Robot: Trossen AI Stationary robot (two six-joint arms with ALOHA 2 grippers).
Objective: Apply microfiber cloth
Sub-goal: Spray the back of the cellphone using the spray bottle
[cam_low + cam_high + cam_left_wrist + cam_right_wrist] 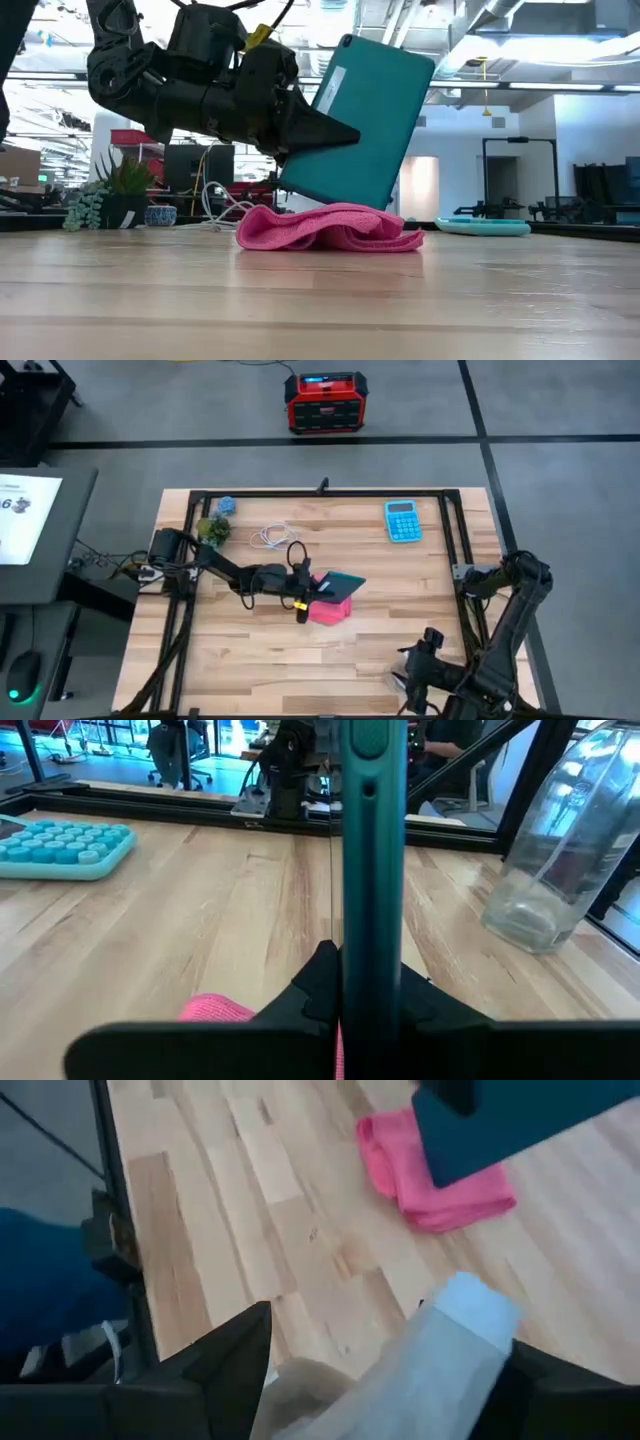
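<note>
High view: the left gripper (308,592) at table centre grasps a teal tablet (340,586); the pink cloth (331,609) lies under it, long axis 3–9 o'clock. The right gripper (418,682) waits at 5 o'clock.

Low view: the tablet (362,122) tilts, top toward 1 o'clock, lower edge on the cloth (330,229).

Right wrist view: that gripper grasps a clear bottle (420,1360).

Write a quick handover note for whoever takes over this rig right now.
Left gripper: shut on the teal tablet, holding it tilted over the microfiber cloth mid-table.
Right gripper: near the table's front right edge, holding a clear bottle.
Done: tablet lifted, its lower edge at the bunched cloth.
Left: wiping the tablet with the cloth.
</note>
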